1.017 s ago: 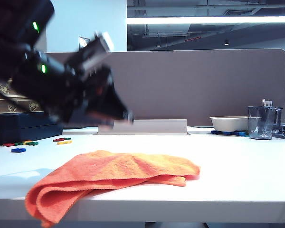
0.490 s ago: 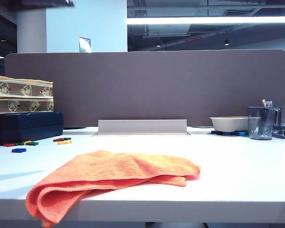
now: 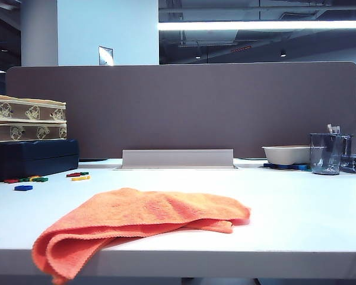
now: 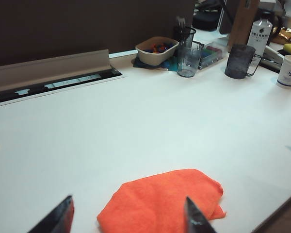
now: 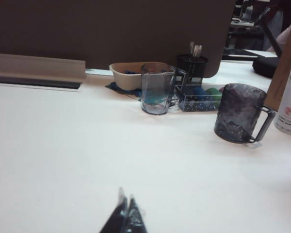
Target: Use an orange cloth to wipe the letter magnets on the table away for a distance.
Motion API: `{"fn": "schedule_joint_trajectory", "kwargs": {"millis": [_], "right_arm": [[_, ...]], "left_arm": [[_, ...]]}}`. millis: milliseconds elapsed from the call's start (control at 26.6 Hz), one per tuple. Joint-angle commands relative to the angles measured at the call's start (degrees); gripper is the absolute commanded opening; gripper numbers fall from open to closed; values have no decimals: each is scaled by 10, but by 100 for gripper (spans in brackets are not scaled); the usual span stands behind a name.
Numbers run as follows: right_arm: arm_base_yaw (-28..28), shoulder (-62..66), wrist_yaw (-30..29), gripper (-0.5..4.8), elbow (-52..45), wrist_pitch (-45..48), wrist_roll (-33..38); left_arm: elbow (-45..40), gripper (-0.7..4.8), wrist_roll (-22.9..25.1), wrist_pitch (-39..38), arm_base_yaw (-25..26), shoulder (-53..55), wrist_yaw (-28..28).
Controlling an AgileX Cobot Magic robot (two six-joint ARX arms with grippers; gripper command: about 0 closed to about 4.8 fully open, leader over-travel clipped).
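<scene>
White tabletop (image 3: 296,208) lies mostly bare around your orange cloth (image 3: 139,222), which sits crumpled at the front edge, one fold drooping over it. You haven't grasped it: your left gripper (image 4: 128,216) hangs back from it, fingers spread; the right gripper (image 5: 125,217) is pressed together well short of the cups. Letter magnets (image 3: 32,179) lie far left. Descend squarely; mind that edge.

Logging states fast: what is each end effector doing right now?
Left end effector: open, holding nothing, drawn back from the orange cloth.
Right end effector: closed, holding nothing, over the table.
</scene>
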Motion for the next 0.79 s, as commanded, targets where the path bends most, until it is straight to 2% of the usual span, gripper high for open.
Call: {"fn": "schedule_joint_trajectory", "kwargs": {"millis": [38,301,339,791], "right_arm": [[0,-2,0,-5,-4,9,1],[0,-2,0,-5,-4,9,1],[0,-2,0,-5,-4,9,0],[0,-2,2,-5,-4,-5,1]], "left_arm": [[-5,281,5,-57,-1,-60,-25],[-68,279,-3,-107,-1,-200,-42],[-89,279,-4,-94,-1,-228,-46],[-196,279,-15,45,3,-226,-66]]}}
